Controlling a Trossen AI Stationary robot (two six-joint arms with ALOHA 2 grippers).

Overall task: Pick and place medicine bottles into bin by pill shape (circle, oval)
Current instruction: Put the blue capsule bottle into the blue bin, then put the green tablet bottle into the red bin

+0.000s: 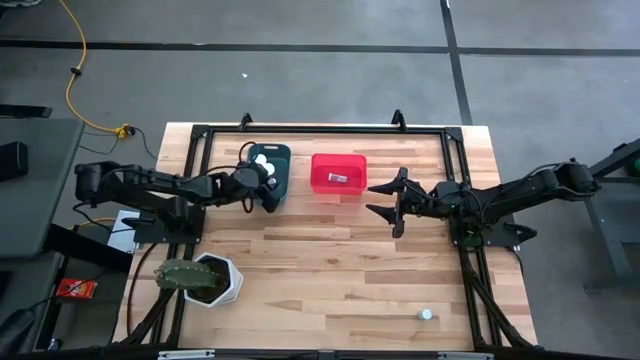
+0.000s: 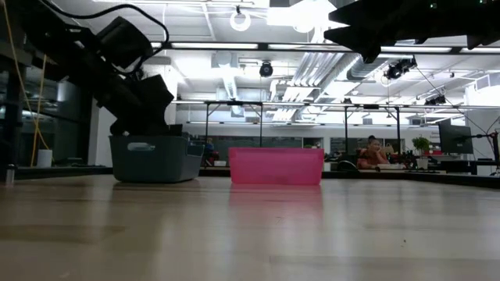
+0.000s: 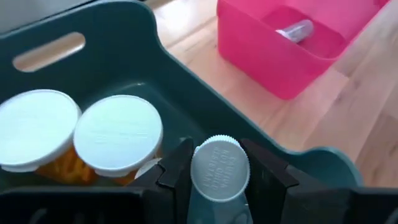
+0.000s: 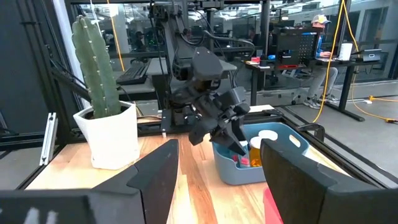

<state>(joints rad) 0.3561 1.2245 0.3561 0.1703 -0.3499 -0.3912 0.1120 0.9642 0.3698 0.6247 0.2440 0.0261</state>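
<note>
Left gripper [image 3: 219, 180] clamps a bottle [image 3: 219, 169] over teal bin [image 3: 205, 106].

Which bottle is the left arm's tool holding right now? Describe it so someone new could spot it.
Start at the dark teal rectangular plastic tub, beside the bright red plastic tub at the table's far edge. The left tool hangs over the teal tub's rim, shut on a small bottle with a ridged white cap. The two amber bottles with wider smooth white caps lie loose inside the tub; this one sits clamped between dark fingers.
</note>
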